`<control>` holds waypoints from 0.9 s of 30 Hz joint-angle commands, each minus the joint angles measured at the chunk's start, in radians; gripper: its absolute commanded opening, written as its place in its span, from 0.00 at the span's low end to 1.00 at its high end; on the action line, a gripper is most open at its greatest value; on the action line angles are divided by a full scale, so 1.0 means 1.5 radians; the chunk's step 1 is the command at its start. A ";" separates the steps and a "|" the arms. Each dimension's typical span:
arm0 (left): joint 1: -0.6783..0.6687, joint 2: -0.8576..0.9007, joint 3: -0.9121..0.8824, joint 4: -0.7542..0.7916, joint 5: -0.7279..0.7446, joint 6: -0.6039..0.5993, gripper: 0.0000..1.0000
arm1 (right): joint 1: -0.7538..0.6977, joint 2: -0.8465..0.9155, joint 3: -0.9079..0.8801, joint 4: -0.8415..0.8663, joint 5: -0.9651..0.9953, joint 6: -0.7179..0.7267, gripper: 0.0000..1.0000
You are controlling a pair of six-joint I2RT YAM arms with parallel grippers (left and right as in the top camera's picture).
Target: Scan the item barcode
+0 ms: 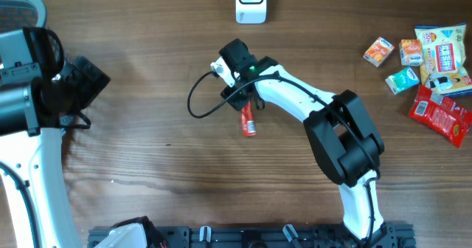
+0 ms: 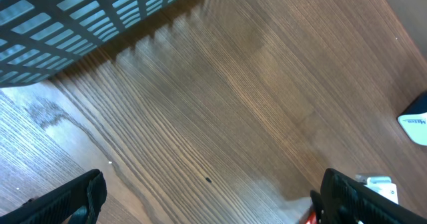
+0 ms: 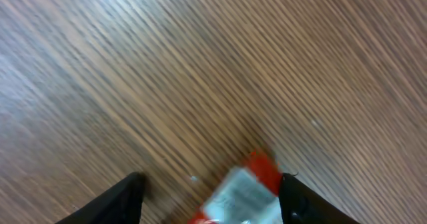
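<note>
Red item [image 1: 249, 122] lies mid-table, just near of the right arm's wrist, with a white patch at one end. Close up its label print is blurred and we can't read it. Right gripper [image 3: 213, 199] straddles it: fingers partway apart, the right-side finger [image 3: 300, 201] against the red wrapper, bare wood showing on the left side; we can't tell if it is actually gripped. Left gripper [image 2: 213, 201] hovers at the left with fingers spread wide and only wood grain between them. A mesh basket [image 2: 87, 17] sits far-left of it. White scanner [image 1: 251, 3] stands at the far edge, centre, well apart from the item, with no legible marking. Far right is the snack pile: orange box [image 1: 378, 51], teal packet [image 1: 402, 80], yellow bag [image 1: 442, 56] with red-and-white print, red packet [image 1: 440, 114]; all the text is too small to read. Black rail [image 1: 251, 237] runs along the near edge. We see open table [image 1: 147, 167] between the left arm and the item, and also between the item and the scanner.
</note>
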 commanded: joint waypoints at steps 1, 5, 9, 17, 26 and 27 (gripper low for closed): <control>0.004 -0.002 0.005 0.000 -0.011 -0.009 1.00 | -0.008 0.026 0.004 -0.046 0.099 0.039 0.64; 0.004 -0.002 0.005 0.000 -0.011 -0.009 1.00 | -0.012 0.024 0.004 -0.120 0.116 0.098 0.68; 0.004 -0.002 0.005 0.000 -0.011 -0.009 1.00 | -0.012 0.023 0.005 -0.184 0.116 0.158 0.78; 0.004 -0.002 0.005 0.000 -0.011 -0.009 1.00 | -0.012 0.023 0.006 -0.209 0.116 0.223 0.82; 0.004 -0.002 0.005 0.000 -0.011 -0.009 1.00 | -0.011 0.023 0.006 -0.103 0.116 0.340 0.50; 0.004 -0.002 0.005 0.000 -0.011 -0.009 1.00 | -0.011 0.023 0.006 -0.089 0.116 0.341 0.48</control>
